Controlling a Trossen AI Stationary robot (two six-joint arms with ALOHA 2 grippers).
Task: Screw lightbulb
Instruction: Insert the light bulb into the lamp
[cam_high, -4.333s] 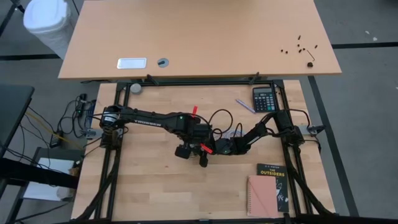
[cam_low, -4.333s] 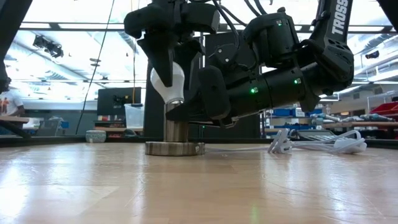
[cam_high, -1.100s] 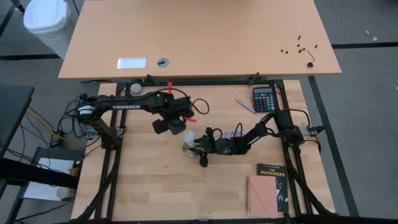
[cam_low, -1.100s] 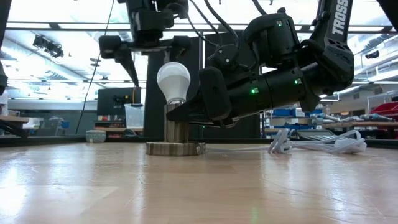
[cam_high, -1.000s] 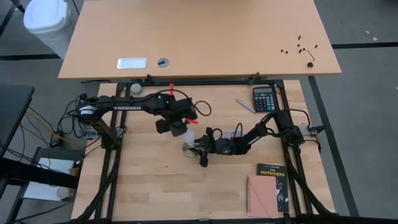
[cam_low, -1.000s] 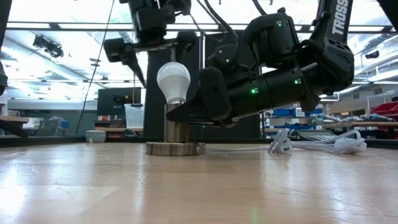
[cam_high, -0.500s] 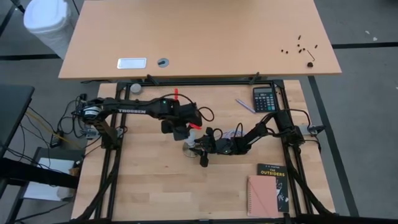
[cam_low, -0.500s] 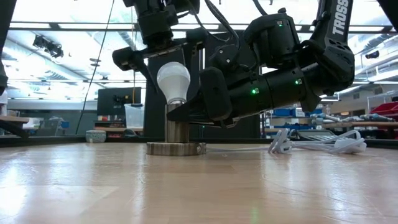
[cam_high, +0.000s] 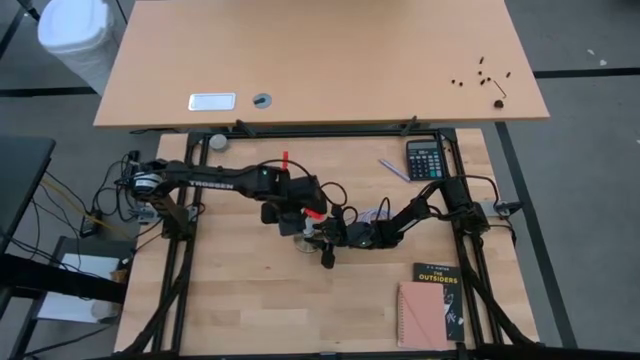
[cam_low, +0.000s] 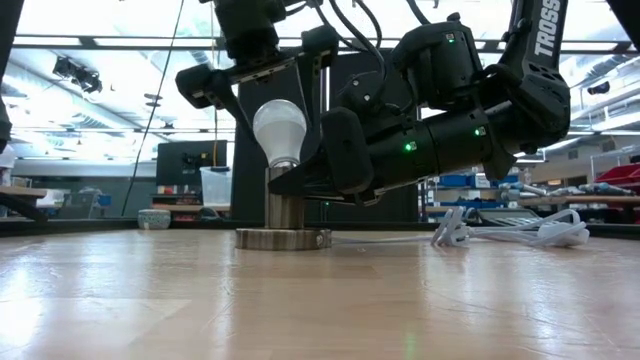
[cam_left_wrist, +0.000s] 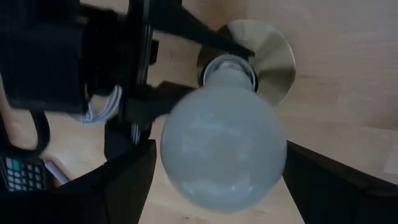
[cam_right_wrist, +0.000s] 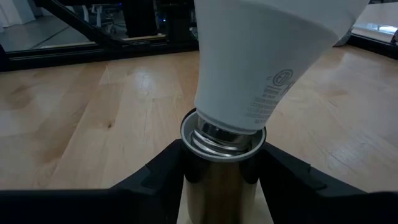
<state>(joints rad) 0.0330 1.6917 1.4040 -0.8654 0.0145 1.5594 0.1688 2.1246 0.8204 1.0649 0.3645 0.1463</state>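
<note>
The lightbulb (cam_low: 280, 128) stands upright with its grey screw base seated in the mouth of the silvery lamp socket (cam_low: 283, 212), which sits on its round disc foot near the middle of the wooden counter (cam_low: 320, 300).

The left gripper (cam_low: 270, 95) hangs straight over the bulb, pointing down, its jaws spread wide with one dark finger on each side of the white globe; from its wrist camera the lightbulb (cam_left_wrist: 222, 146) fills the gap between the two fingers (cam_left_wrist: 124, 186), and neither one is clearly pressing on the glass.

The right gripper (cam_right_wrist: 221, 165) lies low and nearly level beside the socket, coming in from the side of the white cord (cam_low: 510, 232). Its jaws are closed partway on the metal barrel of the socket (cam_right_wrist: 221, 177), just below the bulb's neck, one finger (cam_right_wrist: 155, 171) on each side.

From above, both grippers meet at the socket (cam_high: 300, 240). Well away from it, towards the counter's far right corner, lies a black calculator (cam_high: 425, 159) with a pen (cam_high: 394, 170) just beside it. A book titled "The Outsiders" (cam_high: 437, 295) and a pink notebook (cam_high: 420, 315) lie near the right front corner.
</note>
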